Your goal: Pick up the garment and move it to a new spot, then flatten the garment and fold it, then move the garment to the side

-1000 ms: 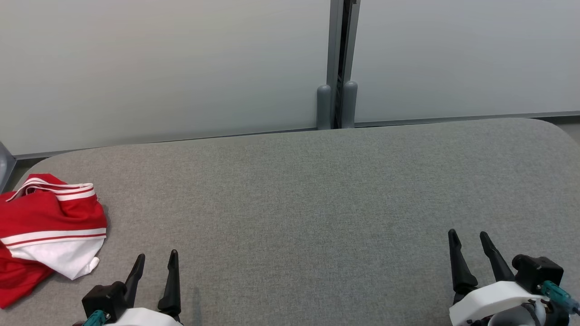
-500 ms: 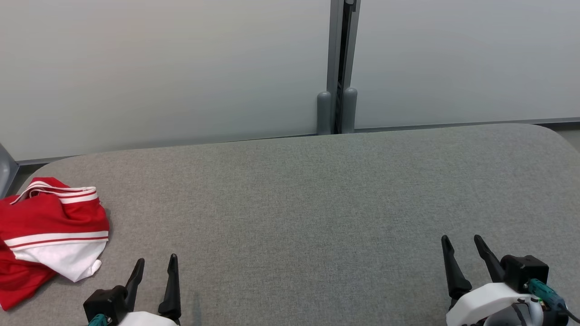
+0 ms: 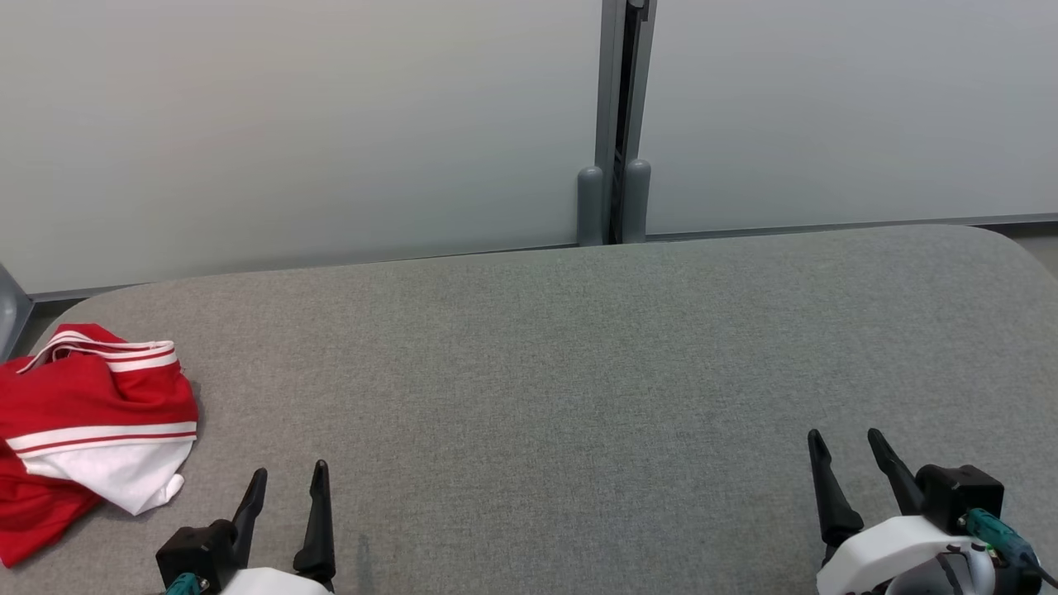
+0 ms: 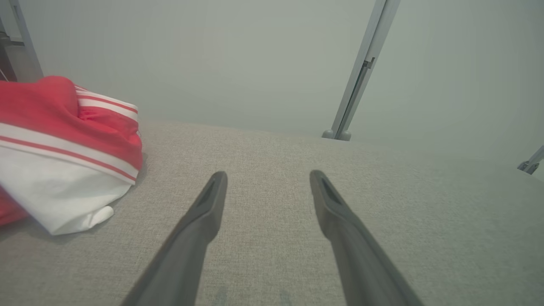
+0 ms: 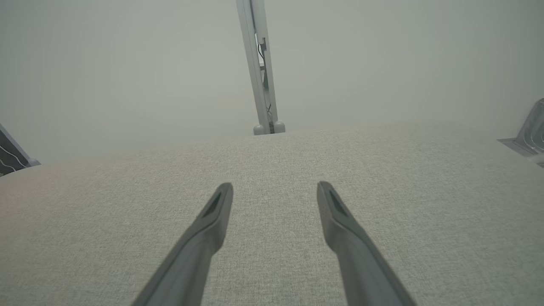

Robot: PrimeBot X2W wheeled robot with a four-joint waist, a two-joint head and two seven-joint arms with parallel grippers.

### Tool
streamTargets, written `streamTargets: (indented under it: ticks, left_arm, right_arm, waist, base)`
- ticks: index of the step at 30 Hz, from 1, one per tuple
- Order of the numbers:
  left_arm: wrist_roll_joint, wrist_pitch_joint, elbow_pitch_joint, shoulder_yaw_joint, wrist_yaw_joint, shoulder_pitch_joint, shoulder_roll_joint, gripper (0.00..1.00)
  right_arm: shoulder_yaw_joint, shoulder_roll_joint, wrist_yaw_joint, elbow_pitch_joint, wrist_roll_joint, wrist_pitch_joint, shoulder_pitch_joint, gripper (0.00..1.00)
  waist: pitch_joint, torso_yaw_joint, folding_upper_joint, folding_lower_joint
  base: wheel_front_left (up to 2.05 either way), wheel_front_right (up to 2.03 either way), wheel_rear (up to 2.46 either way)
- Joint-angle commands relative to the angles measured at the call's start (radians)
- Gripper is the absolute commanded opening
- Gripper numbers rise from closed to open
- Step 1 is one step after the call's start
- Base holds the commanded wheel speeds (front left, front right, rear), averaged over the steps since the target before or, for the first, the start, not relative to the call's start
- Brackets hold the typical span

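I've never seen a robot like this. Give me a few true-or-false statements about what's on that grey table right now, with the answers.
1. The garment is red and white. True.
2. It lies flat and neatly folded. False: it is crumpled in a heap.
3. It sits at the table's left end. True.
4. The left gripper holds it. False: its jaws are open and apart from the cloth.
5. The right gripper has its jaws open and empty. True.
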Motion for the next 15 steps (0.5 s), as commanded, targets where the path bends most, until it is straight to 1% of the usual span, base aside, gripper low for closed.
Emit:
streamTargets:
  ticks: [1, 10, 15]
  left_arm:
    - [-0.002, 0.001, -0.008, 0.0, 0.008, 0.01, 0.006, 1.0]
    - [-0.01, 0.011, -0.031, -0.009, 0.016, 0.015, 0.009, 1.0]
    - [-0.013, 0.016, -0.035, -0.013, 0.023, 0.014, 0.011, 1.0]
  right_arm:
    - [-0.006, -0.009, 0.002, -0.006, -0.009, 0.004, 0.006, 1.0]
    - [-0.016, -0.008, 0.002, -0.009, -0.017, 0.006, 0.012, 1.0]
    - [-0.02, -0.008, 0.002, -0.007, -0.006, 0.007, 0.017, 1.0]
  waist:
    - [0.001, 0.0, 0.0, 0.0]
    - [0.005, 0.005, 0.0, 0.0]
    - [0.004, 0.029, 0.0, 0.0]
  base:
    - [0.0, 0.0, 0.0]
    - [0.0, 0.0, 0.0]
    - [0.0, 0.0, 0.0]
